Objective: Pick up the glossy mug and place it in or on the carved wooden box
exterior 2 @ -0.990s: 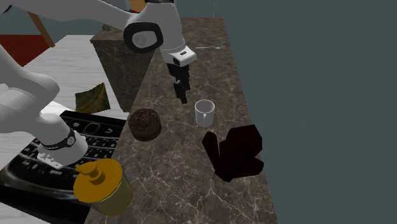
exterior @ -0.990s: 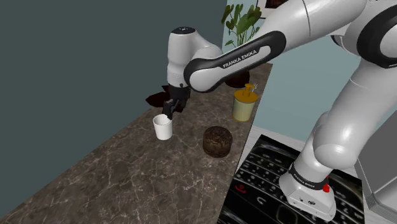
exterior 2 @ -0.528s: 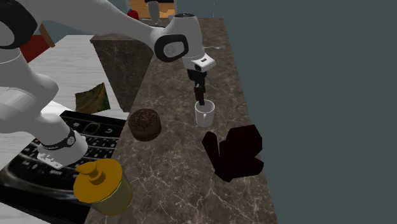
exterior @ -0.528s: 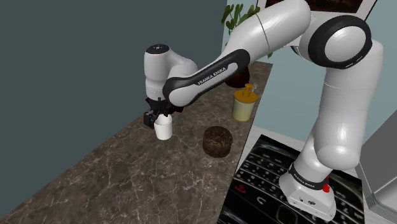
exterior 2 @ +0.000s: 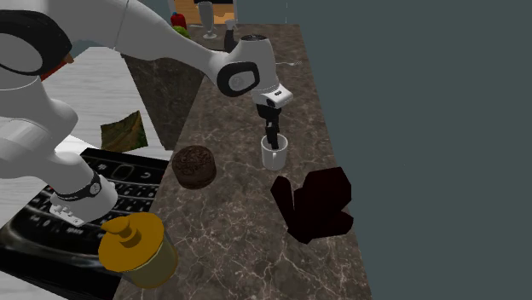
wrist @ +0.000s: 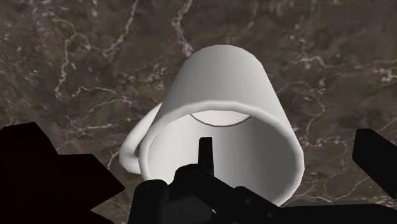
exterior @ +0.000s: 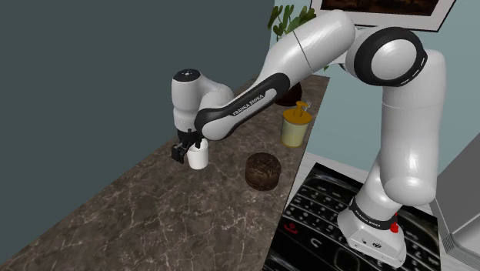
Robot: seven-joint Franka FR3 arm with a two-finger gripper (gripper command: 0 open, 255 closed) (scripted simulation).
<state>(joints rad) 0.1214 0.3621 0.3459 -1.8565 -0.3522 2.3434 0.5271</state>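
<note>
A white glossy mug (exterior: 198,157) (exterior 2: 274,153) stands upright on the dark marble counter (exterior: 138,208). My black gripper (exterior: 189,150) (exterior 2: 273,139) has come down onto it from above and is open. In the wrist view the mug (wrist: 222,95) lies under the gripper (wrist: 203,130), with its handle toward one finger and the two fingers set wide, one in the mug's mouth and the other outside it at the right. No finger clasps the mug. In the second exterior view a finger overlaps the mug's rim. The carved box (exterior: 263,170) (exterior 2: 193,166), round and dark brown, sits on the counter nearer the stand.
A yellow lidded jar (exterior: 295,127) (exterior 2: 136,250) stands farther along the counter. A dark maroon angular object (exterior 2: 314,203) lies close to the mug by the teal wall. My stand rests on a black surface printed with phone-like keys beside the counter's edge.
The gripper swung toward the shoulder view's left and sank from beside the mug to right over it. Its fingers stayed apart. The mug did not move.
</note>
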